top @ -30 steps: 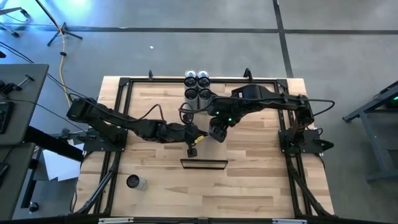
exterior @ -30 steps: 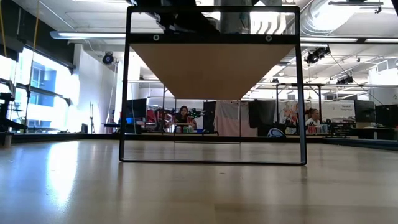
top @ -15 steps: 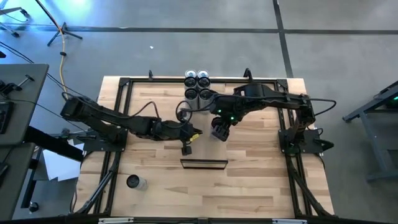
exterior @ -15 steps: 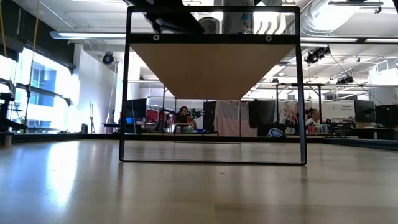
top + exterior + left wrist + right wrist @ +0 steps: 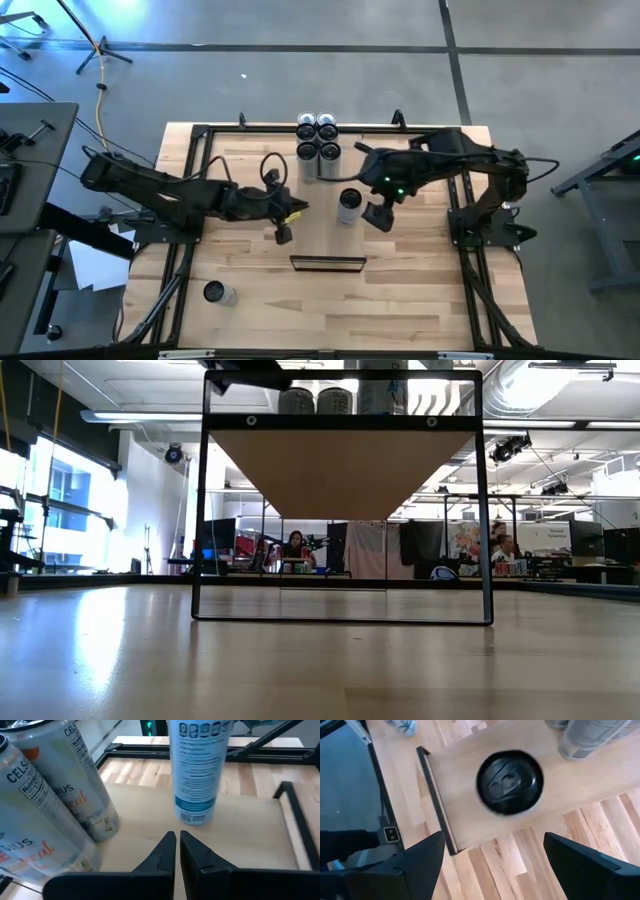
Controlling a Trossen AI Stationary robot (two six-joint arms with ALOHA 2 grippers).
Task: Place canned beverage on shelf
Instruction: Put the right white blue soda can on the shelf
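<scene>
Butcher-block table (image 5: 240,310) carries the shelf (image 5: 470,795), where a dark-topped can (image 5: 348,205) stands upright and free, near a cluster of four cans (image 5: 318,138) on the same shelf. Right gripper (image 5: 378,216) hangs just beside that can with fingers (image 5: 420,860) spread wide, gripping nothing. Left gripper (image 5: 282,235) sits on the can's other side, fingers (image 5: 165,852) pressed together and empty.
</scene>
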